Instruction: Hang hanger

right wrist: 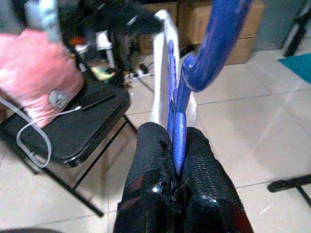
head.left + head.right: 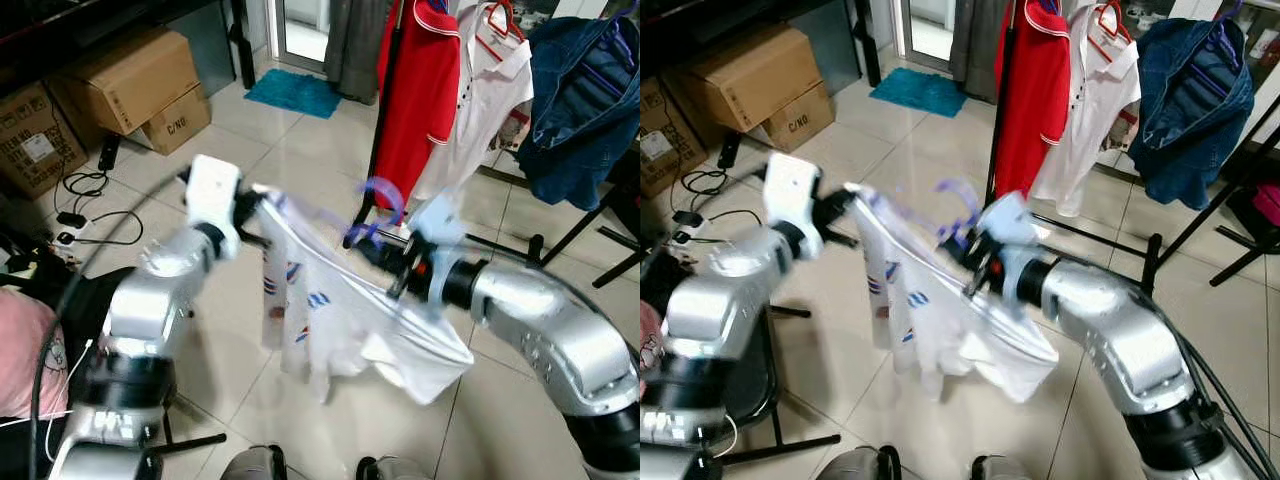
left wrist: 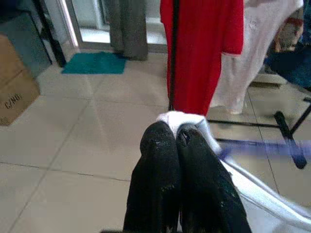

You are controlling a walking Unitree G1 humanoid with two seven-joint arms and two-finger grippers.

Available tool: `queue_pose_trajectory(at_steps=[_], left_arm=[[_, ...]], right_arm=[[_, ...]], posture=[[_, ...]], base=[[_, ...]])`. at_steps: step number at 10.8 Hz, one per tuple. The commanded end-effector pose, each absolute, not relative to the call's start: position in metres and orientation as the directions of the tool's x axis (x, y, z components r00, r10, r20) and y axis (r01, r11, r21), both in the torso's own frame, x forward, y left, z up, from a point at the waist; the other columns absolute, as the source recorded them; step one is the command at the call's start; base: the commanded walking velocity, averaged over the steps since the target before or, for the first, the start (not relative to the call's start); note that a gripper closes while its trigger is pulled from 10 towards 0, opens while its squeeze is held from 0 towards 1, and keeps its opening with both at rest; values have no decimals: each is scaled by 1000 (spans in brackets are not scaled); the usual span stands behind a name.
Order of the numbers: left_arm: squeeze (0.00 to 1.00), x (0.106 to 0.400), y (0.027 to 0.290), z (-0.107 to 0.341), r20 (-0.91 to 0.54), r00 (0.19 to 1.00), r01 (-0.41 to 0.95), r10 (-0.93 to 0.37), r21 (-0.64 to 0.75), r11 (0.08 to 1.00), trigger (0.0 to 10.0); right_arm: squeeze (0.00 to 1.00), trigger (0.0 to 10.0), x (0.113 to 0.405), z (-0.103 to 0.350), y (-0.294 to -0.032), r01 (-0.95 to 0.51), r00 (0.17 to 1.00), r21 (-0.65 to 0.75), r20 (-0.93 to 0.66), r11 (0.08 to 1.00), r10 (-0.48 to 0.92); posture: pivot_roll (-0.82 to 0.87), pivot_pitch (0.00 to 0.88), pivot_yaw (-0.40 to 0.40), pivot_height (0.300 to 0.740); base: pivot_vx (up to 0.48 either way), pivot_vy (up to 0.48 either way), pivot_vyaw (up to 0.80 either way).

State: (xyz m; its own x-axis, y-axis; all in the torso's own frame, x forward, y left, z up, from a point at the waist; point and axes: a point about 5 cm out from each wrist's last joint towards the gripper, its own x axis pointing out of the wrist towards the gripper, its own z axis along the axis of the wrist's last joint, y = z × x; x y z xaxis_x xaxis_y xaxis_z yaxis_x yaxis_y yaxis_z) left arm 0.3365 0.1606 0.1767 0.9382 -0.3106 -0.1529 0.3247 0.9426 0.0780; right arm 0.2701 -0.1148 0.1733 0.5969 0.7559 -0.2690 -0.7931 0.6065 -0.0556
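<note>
Currently, by size:
Rack (image 2: 385,110): shirts hung, open tile before it.
Box (image 2: 178,118): reads "C/NO".
White shirt (image 2: 330,320): on blue hanger (image 1: 187,97), between grippers.
Left gripper (image 3: 176,138): clenched on shirt's shoulder.
Right gripper (image 1: 175,133): grasping hanger's neck.

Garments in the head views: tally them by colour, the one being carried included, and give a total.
Red: 1, the red shirt on the rack
White: 2, the white shirt on the rack and the carried white shirt on the blue hanger
Blue: 1, the denim jacket
Total: 4
</note>
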Motion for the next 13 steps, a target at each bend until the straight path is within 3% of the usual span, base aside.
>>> queue_pose_trajectory(at_steps=[1, 6, 8, 9, 11, 13], left_arm=[[0, 341, 166, 184, -122, 946, 313, -301, 102, 944, 0], [0, 340, 134, 202, -34, 878, 478, -477, 120, 870, 0], [0, 332, 134, 206, -38, 874, 485, -485, 147, 862, 0], [0, 324, 133, 209, -31, 872, 488, -489, 149, 860, 0], [0, 309, 126, 198, -61, 855, 518, -515, 128, 846, 0], [0, 308, 137, 180, -113, 906, 420, -407, 127, 899, 0]], right_arm=[[0, 10000, 267, 174, -114, -809, 579, -80, -275, 582, 767], [0, 10000, 270, 152, -116, -768, 607, -93, -418, 633, 676], [0, 10000, 289, 158, -131, -600, 761, -74, -361, 797, 539], [0, 10000, 299, 165, -141, -482, 836, 6, -297, 876, 462], [0, 10000, 305, 178, -141, -431, 869, 163, -189, 888, 457], [0, 10000, 306, 184, -134, -450, 865, 185, -154, 874, 478]], posture=[[-128, 125, 24, 740], [-130, 125, 23, 740], [-130, 124, 27, 740], [-130, 124, 29, 740], [-126, 118, 32, 740], [-125, 118, 29, 740]], base=[[0, 0, 0], [0, 0, 0], [0, 0, 0], [0, 0, 0], [0, 0, 0], [0, 0, 0]])
